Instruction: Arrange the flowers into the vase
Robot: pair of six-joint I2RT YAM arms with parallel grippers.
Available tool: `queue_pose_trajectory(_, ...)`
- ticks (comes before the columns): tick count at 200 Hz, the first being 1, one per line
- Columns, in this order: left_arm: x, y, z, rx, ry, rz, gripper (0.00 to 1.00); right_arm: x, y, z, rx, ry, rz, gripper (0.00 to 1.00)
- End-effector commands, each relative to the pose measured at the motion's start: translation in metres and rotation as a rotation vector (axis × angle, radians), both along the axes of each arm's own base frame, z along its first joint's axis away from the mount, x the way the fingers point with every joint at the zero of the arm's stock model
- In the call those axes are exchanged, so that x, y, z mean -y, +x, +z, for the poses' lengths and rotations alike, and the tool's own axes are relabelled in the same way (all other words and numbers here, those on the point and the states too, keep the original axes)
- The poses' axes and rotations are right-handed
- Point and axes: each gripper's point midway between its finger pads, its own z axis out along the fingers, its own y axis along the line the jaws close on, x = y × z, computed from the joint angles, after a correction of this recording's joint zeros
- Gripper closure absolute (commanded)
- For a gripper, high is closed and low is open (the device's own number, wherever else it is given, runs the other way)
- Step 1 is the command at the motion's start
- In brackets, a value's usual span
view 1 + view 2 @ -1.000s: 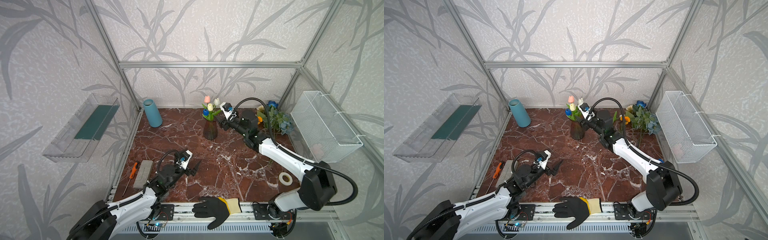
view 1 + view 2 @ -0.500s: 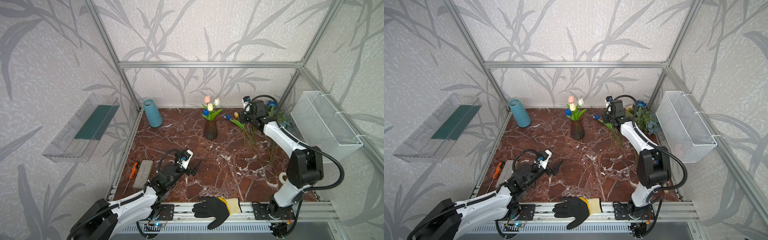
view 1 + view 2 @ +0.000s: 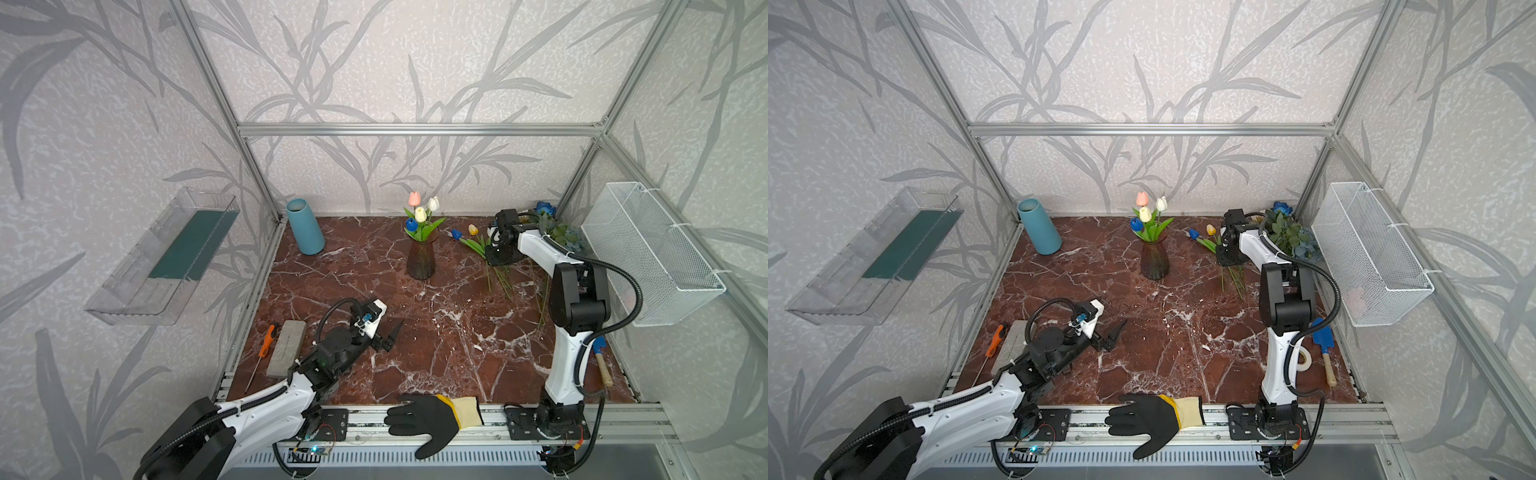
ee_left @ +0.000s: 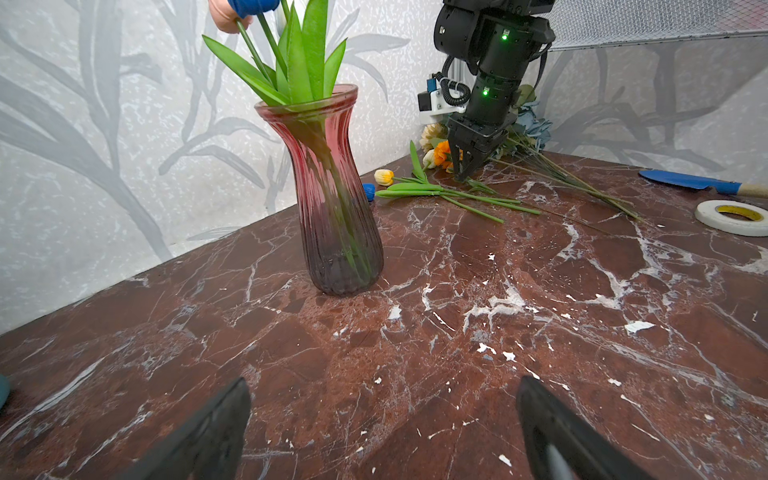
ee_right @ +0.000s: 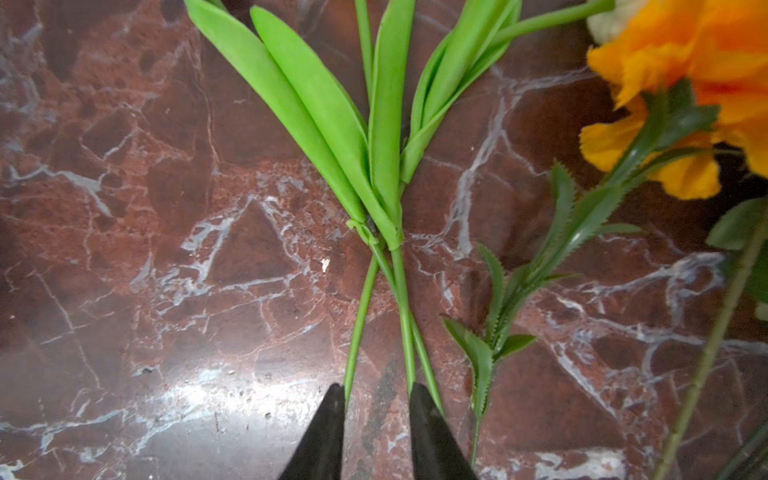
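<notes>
The right gripper [image 5: 376,392], the farther one, is hovering over three loose green plastic tulip stems [image 5: 399,291]. Its jaws are narrowly apart, straddling two stems that run straight ahead, and the third is lying just outside. The left gripper [image 4: 382,436] is waiting well away, spread wide. The ribbed reddish glass vase [image 3: 421,262] is holding four tulips [image 3: 421,214]. One orange marigold [image 5: 685,83] is lying beside the jaws.

I'm seeing that right gripper [image 5: 376,390] is not pinching tulip stems [image 5: 405,332]; fingers [image 5: 324,436] are apart. Orange marigold [image 5: 665,41] is blurring, clipping at frame edge. Vase tulips [image 4: 309,50] are running off-frame at heads.
</notes>
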Motion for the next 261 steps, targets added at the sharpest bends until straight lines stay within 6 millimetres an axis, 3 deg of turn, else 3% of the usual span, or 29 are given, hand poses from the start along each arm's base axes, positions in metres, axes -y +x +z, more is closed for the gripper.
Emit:
queue_pose_trajectory(1, 0.006, 0.001, 0.013, 0.026, -0.005, -0.019, 0.01, 0.001, 0.000, -0.007, -0.022, -0.013, 0.005, 0.71)
queue_pose_trajectory(93, 0.008, 0.003, 0.011, 0.020, 0.007, -0.017, 0.01, 0.005, 0.008, -0.041, -0.092, -0.049, -0.001, 0.81)
queue_pose_trajectory(145, 0.009, 0.003, 0.010, 0.017, 0.008, -0.023, 0.01, -0.001, 0.011, -0.030, -0.062, -0.015, 0.009, 0.92)
queue_pose_trajectory(192, 0.010, 0.002, 0.010, 0.015, 0.009, -0.024, 0.01, -0.010, 0.008, -0.007, -0.011, 0.043, 0.018, 1.00)
queue_pose_trajectory(231, 0.009, 0.004, 0.009, 0.016, 0.020, -0.015, 0.01, -0.006, 0.011, 0.006, 0.044, 0.031, 0.005, 1.00)
queue_pose_trajectory(245, 0.011, 0.001, 0.009, 0.014, 0.012, -0.029, 0.01, 0.003, 0.016, 0.003, 0.040, -0.007, -0.015, 0.78)
queue_pose_trajectory(261, 0.012, 0.002, 0.010, 0.019, 0.012, -0.028, 0.01, 0.009, 0.018, -0.006, 0.002, -0.029, -0.022, 0.73)
